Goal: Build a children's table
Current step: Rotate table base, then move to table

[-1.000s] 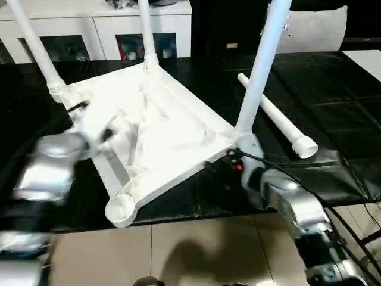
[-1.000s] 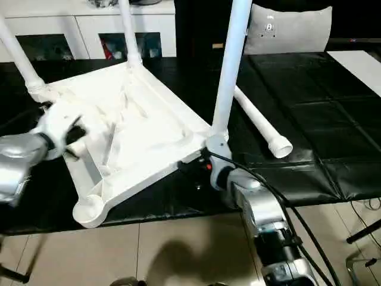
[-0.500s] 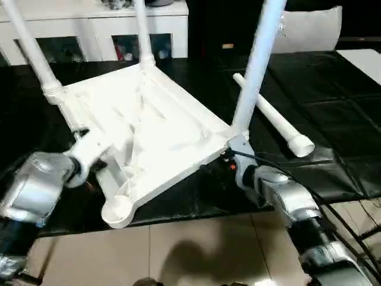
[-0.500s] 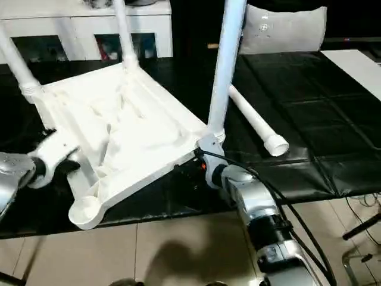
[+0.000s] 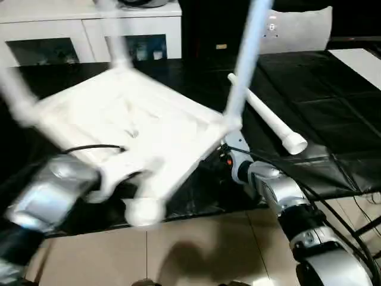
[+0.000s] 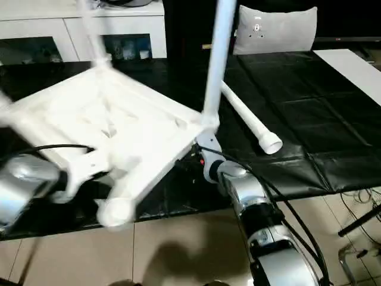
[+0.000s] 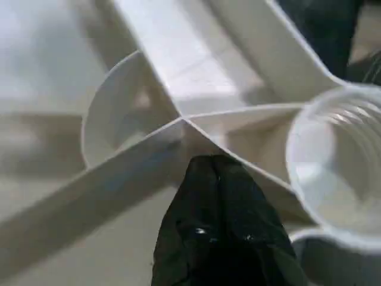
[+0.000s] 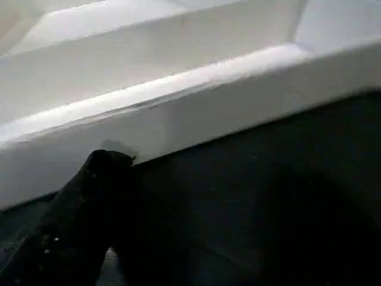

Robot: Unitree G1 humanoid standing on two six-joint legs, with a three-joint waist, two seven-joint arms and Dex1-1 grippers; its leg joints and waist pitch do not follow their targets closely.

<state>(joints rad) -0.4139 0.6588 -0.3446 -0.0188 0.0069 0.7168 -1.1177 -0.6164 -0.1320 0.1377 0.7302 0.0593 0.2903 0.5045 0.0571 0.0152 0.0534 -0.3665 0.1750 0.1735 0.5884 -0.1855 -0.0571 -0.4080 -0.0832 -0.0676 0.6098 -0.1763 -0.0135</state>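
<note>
The children's table top [image 5: 137,125] lies upside down on the black table, blurred by motion, with three white legs standing in its sockets, the sharpest of them at the right corner [image 5: 241,65]. The empty socket [image 5: 143,210] overhangs the front edge. A loose leg [image 5: 268,116] lies to the right. My left gripper [image 7: 217,173] is shut, and its tip presses on a rib beside the empty socket [image 7: 339,167]. My right gripper [image 5: 221,159] is open at the top's right corner, one finger [image 8: 101,173] touching beneath the rim.
A white cabinet with glass doors [image 5: 89,36] stands behind the black-covered work table [image 5: 333,89]. A pale cushion [image 5: 297,30] sits at the back right. Tiled floor [image 5: 196,250] lies below the table's front edge, and cables [image 5: 351,226] trail by my right arm.
The table top has swung round, its empty-socket corner moving right and toward the front edge with my left gripper. The right gripper stays at the right corner. The loose leg is still.
</note>
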